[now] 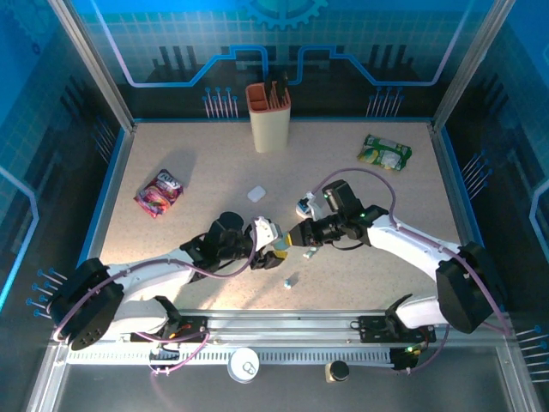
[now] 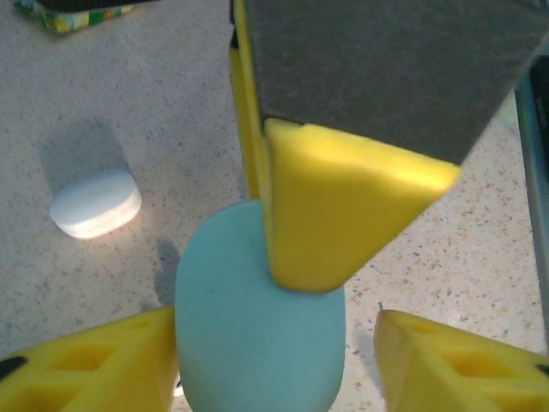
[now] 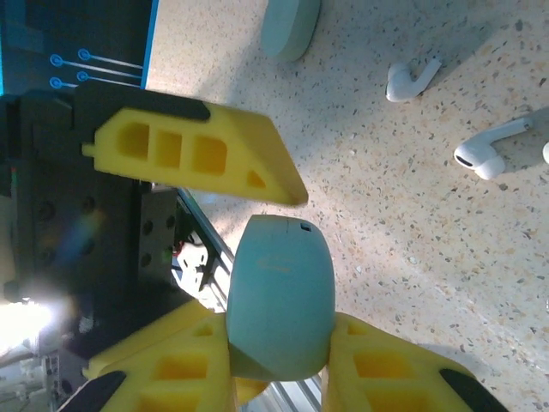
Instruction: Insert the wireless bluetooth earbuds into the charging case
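A pale blue pebble-shaped charging case [image 3: 281, 309] [image 2: 257, 326] [image 1: 280, 250] hangs closed above the table, and my right gripper [image 3: 279, 330] [image 1: 292, 238] is shut on it. My left gripper [image 2: 274, 343] [image 1: 268, 243] is open around the same case: its left finger touches the case and its right finger stands apart. One right fingertip [image 2: 343, 206] overlaps the case's top. Two white stemmed earbuds [image 3: 412, 79] [image 3: 489, 154] lie loose on the table beyond the case, and small white bits [image 1: 309, 254] [image 1: 292, 281] lie near the grippers.
A closed white case [image 1: 256, 194] [image 2: 96, 203] lies behind the grippers. A pale case [image 3: 290, 26] lies near the earbuds. A beige holder [image 1: 269, 116], a pink bag [image 1: 159, 190] and a green packet [image 1: 384, 153] lie farther back.
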Controlling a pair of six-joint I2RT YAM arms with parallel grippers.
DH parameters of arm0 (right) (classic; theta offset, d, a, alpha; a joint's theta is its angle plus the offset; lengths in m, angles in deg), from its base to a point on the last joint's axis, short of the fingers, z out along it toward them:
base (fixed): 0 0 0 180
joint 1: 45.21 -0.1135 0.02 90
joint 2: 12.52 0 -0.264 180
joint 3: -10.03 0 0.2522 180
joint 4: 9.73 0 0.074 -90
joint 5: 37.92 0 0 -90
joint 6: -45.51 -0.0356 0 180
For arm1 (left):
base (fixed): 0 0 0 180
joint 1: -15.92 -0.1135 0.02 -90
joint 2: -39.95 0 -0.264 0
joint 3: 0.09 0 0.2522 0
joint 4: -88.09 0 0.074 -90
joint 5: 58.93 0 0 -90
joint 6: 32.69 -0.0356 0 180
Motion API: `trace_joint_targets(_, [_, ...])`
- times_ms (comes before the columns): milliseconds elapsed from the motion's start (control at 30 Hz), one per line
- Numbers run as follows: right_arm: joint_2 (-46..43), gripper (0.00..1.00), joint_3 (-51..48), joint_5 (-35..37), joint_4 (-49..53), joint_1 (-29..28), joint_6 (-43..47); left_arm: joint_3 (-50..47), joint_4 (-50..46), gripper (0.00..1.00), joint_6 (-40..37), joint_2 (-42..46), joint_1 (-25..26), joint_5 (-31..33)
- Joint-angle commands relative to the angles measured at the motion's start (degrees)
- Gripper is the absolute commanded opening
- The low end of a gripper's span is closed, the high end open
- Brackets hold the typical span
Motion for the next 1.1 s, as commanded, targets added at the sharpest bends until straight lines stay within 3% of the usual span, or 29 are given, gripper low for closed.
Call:
trace_joint_targets(0, [-4.03,0.19,-1.48,-0.52,-2.43,2.10,-2.57,-1.84,6.99,0.80,2.45,1.83,0.27,-1.76])
trace_joint_targets(267, [-10.88,0.17,-8.37,-10.87,-23.50,7.48,-20.38,-7.71,28.92,0.97,8.08,2.28,0.18,-0.66])
trace_joint_targets(500, [-14.89,0.13,-13.00,-11.11,-41.73,7.99,-37.46,-7.76,41.28,0.99,8.64,-0.68,-0.92,-2.56])
trace_joint_targets(600, [-15.34,0.12,-16.43,-10.04,-51.38,7.63,-45.73,-9.06,51.57,0.97,12.03,-4.10,-1.75,-3.00])
trace_joint_targets(700, [-16.50,0.12,-17.99,-8.92,-53.57,6.75,-48.32,-8.99,58.36,0.93,15.74,-7.54,-2.97,-4.90])
trace_joint_targets(900, [-17.26,0.09,-19.48,-7.96,-56.90,5.58,-51.39,-6.12,58.39,0.87,16.69,-10.14,-3.13,-9.51])
trace_joint_targets(1067, [-17.27,0.08,-20.64,-7.46,-58.97,4.88,-54.30,-4.24,58.40,0.75,17.55,-11.03,-3.27,-11.90])
